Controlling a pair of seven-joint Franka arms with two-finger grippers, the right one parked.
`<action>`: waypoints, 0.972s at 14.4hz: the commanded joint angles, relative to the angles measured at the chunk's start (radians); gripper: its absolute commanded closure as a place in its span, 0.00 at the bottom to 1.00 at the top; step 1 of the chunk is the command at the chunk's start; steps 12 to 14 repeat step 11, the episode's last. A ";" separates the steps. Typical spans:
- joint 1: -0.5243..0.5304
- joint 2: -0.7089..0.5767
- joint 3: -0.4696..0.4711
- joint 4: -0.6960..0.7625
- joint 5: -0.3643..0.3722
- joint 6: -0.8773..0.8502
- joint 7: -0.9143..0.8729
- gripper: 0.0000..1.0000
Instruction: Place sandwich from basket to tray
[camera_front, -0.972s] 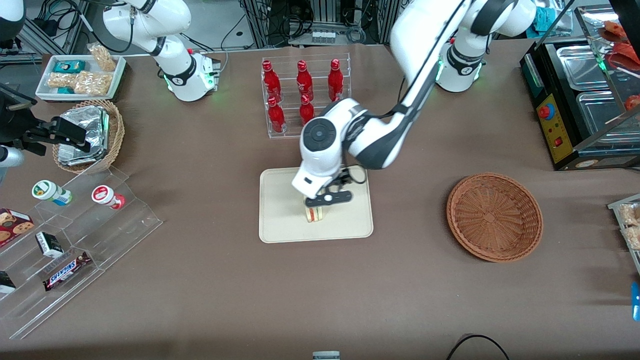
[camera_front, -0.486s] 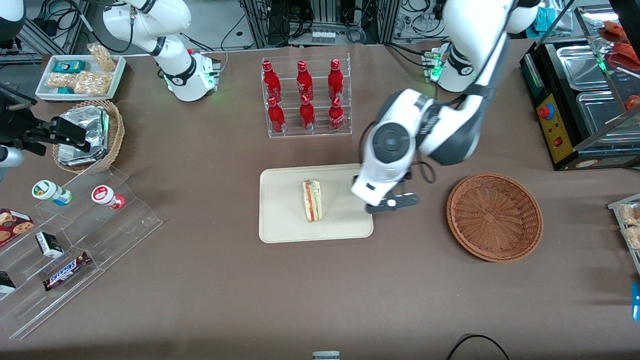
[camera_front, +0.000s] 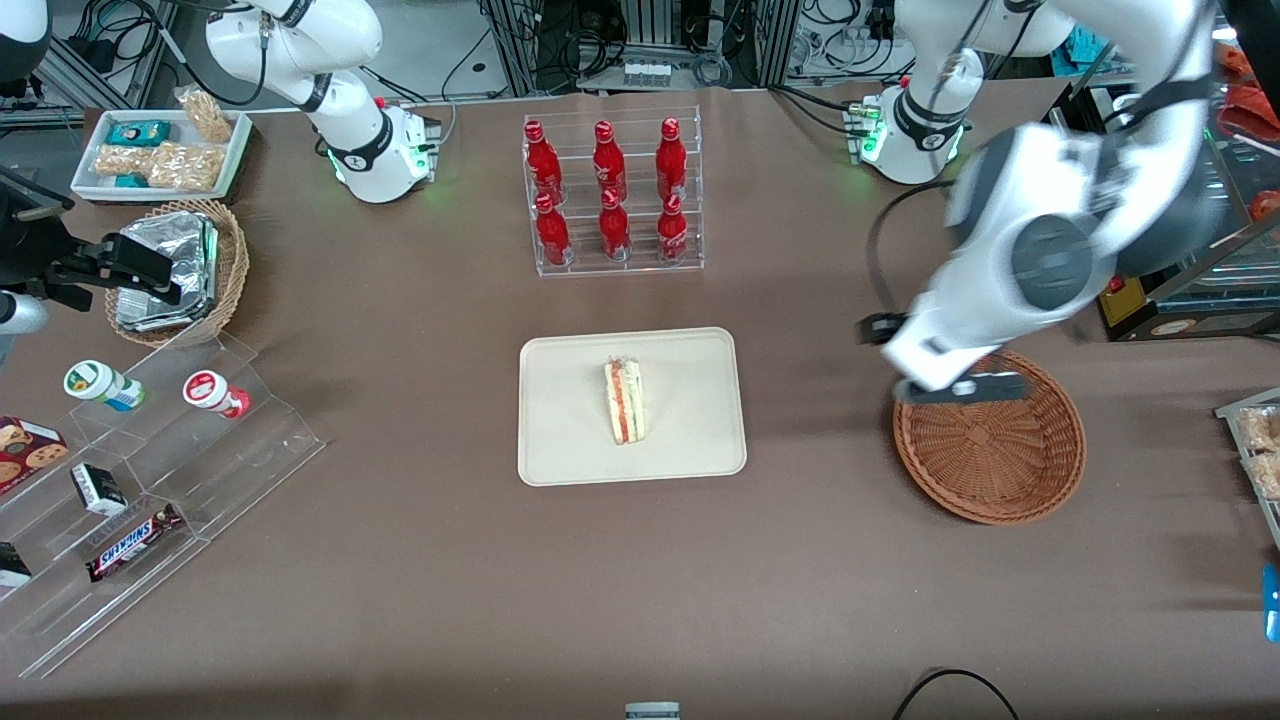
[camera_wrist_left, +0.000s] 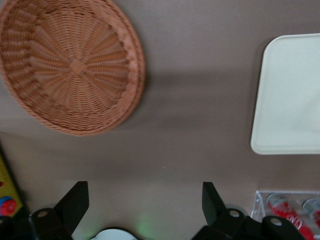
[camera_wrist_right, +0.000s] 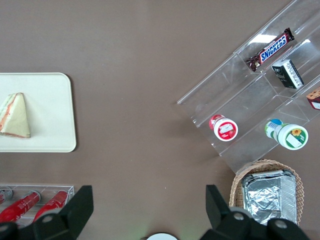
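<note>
The sandwich (camera_front: 625, 402) lies on its side in the middle of the cream tray (camera_front: 560, 440), with its red and green filling edge showing. Nothing touches it. The right wrist view also shows the sandwich (camera_wrist_right: 14, 116) on the tray (camera_wrist_right: 50, 110). The reddish-brown basket (camera_front: 990, 450) sits toward the working arm's end of the table with nothing in it. My gripper (camera_front: 960, 390) hangs above the basket's rim, on the part farther from the front camera. In the left wrist view the gripper (camera_wrist_left: 144, 192) is open and holds nothing, with the basket (camera_wrist_left: 70, 65) and a tray corner (camera_wrist_left: 295, 100) below.
A clear rack of red bottles (camera_front: 612, 190) stands farther from the front camera than the tray. A tan basket of foil packets (camera_front: 180, 270), a white snack tray (camera_front: 160, 150) and a stepped acrylic display (camera_front: 150, 480) sit toward the parked arm's end. A black appliance (camera_front: 1160, 200) stands near the basket.
My gripper rose off the tray and swung sideways to above the basket. The sandwich stays on the tray.
</note>
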 joint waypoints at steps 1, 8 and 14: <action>0.118 -0.090 -0.027 -0.022 0.003 -0.044 0.130 0.00; 0.352 -0.138 -0.124 0.102 0.004 -0.068 0.223 0.00; 0.363 -0.139 -0.121 0.116 0.009 -0.061 0.223 0.00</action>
